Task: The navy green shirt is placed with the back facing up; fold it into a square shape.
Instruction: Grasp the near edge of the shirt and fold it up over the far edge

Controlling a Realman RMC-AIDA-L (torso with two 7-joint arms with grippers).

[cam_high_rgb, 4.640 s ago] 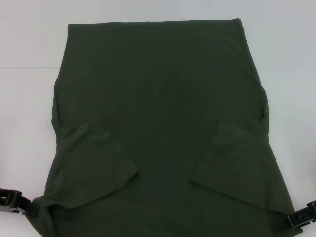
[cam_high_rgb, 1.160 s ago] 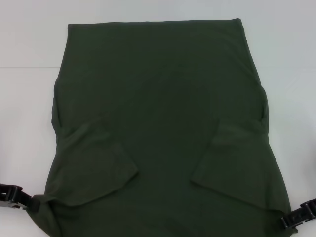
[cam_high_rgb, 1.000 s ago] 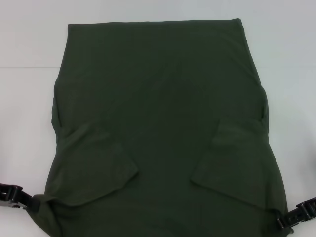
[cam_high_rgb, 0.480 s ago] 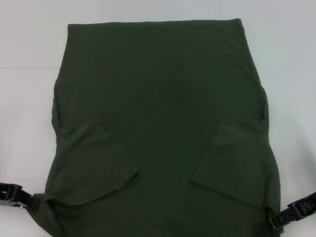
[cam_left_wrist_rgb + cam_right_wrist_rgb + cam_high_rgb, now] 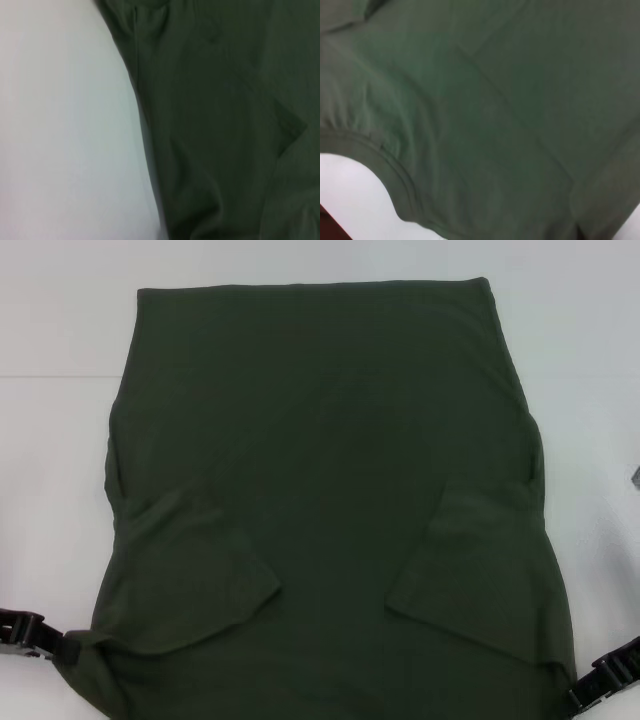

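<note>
Fabric: olive-green shirt (image 5: pixel 330 490), plain side up, spread flat across the white tabletop (image 5: pixel 60 390); it fills most of the head view
Sleeves: both folded inward onto the body; left sleeve (image 5: pixel 190 585) and right sleeve (image 5: pixel 470 580) lie as angled flaps, well apart, with bare back between them
Far edge: straight hem, lying flat at the far side of the tabletop
Near corners: run out of the head view at the bottom; the left one bunches slightly beside the gripper
Left gripper (image 5: pixel 40 640): at the shirt's near left corner, touching the cloth edge; pinching it, its fingers closed on the cloth
Right gripper (image 5: pixel 600 685): at the near right corner, just beside the shirt's edge; finger state cannot be told
Left wrist view: shirt (image 5: pixel 225 125) side edge running against bare tabletop (image 5: pixel 60 125); sleeve flap corner visible
Right wrist view: shirt (image 5: pixel 495 110) close up, a stitched hem curving over tabletop (image 5: pixel 350 185)
</note>
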